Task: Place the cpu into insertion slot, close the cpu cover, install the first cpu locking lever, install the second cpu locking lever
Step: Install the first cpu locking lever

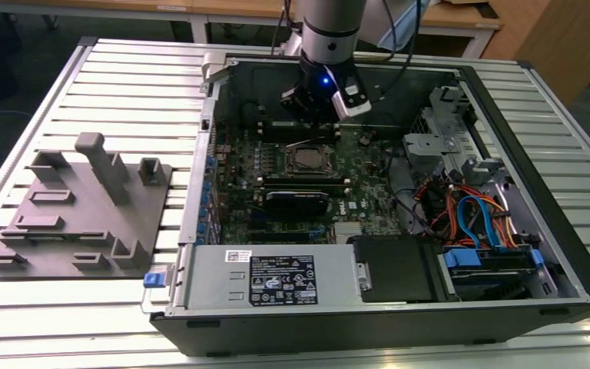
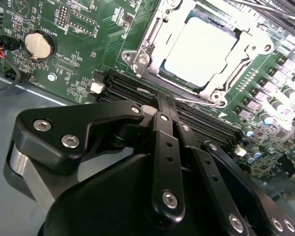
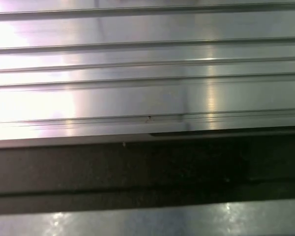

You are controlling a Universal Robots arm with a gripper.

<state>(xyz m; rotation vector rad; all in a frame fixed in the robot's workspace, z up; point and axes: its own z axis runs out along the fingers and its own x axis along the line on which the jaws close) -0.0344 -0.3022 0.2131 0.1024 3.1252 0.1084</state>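
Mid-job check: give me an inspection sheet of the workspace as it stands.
Surface: slatted metal table, open computer case on it.
Job's things: cpu seated in insertion slot; cpu cover down around it; lever latching cannot be told.
Clutter: grey fixture tray, exterior view's left of case.
Grippers: gripper shut, nothing held, over motherboard beside the slot.
Cables: orange and blue bundle inside case.
Surroundings: wooden desks behind.

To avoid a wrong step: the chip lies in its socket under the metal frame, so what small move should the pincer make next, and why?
The chip already sits under the lowered frame. I cannot tell whether the wire lever along its edge nearest the shut pincer is hooked. Probably ease the pincer toward that lever.
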